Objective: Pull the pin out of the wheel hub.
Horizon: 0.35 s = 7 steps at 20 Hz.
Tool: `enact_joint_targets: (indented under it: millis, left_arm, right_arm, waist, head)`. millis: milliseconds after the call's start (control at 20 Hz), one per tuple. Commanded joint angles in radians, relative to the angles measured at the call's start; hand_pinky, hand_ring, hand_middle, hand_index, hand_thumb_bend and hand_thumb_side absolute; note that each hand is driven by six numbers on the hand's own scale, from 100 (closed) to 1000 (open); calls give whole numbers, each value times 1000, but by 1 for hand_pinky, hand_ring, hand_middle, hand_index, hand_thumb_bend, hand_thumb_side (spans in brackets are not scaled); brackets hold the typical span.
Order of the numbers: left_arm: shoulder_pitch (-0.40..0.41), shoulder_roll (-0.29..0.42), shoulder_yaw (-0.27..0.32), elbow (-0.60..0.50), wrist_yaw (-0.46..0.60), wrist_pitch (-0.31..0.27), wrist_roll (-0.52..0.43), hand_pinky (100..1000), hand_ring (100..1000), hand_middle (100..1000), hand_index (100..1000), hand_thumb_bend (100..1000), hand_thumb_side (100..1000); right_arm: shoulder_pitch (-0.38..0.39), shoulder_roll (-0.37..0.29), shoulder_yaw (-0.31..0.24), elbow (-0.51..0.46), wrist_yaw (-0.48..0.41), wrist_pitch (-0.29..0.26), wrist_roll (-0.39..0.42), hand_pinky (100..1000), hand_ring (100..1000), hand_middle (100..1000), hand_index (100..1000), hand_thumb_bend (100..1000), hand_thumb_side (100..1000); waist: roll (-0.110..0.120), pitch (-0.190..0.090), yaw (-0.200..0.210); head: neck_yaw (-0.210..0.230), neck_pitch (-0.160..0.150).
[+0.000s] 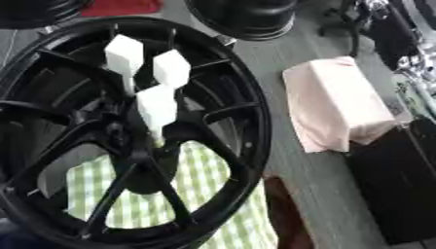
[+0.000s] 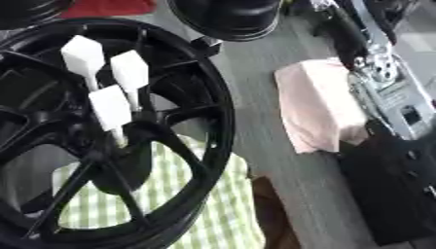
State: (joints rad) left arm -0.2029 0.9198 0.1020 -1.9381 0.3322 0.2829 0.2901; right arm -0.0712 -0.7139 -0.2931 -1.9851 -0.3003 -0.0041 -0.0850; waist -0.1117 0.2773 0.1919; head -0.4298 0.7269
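Observation:
A black spoked wheel [image 1: 247, 121] lies tilted across the left of both views. Three white pins with blocky heads stand up out of its hub [image 1: 128, 141]: one at the upper left [image 1: 124, 53], one to its right [image 1: 171, 68], and one lower and nearer [image 1: 156, 104]. No hand touches them. My right arm [image 2: 383, 82], silver and black, runs down the right edge from the upper corner. It ends in a black mass [image 2: 391, 189] at the lower right, whose shape I cannot make out. My left hand does not show.
A green-and-white checked cloth [image 1: 204, 194] lies under the wheel. A pink cloth [image 1: 336, 104] lies draped over a boxy object on the grey floor right of the rim. A second black wheel [image 1: 243, 17] and something red [image 1: 119, 6] sit at the far edge. A brown object [image 1: 285, 209] lies beside the checked cloth.

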Motion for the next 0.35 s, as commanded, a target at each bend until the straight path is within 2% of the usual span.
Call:
enact_joint_targets:
  millis: [50,200,350]
  left_arm:
    - [-35,-73,-1,-58,30,-91,67,945,717,681,826,101,792]
    - [-66,-170,-35,-61,18,-183,67,946,720,683,831,120,784]
    - [-95,-265,-66,-62,-34,-230,47,944,722,688,837,160,774]
  right_arm:
    - [-17,-19,-12,-15,-5,0,-5,940,938,398,639,100,689]
    - [-33,-16,-7,-15,-16,-1,-3,940,938,399,640,100,686]
    - [-44,-11,-4,-15,-23,-5,-2,940,938,400,641,100,685]
  waist:
    - [3,-13,-2]
    - [-1,-14,-6]
    - [-4,-14,-7]
  head:
    - [4,-13]
    - [9,-8]
    - [13,0]
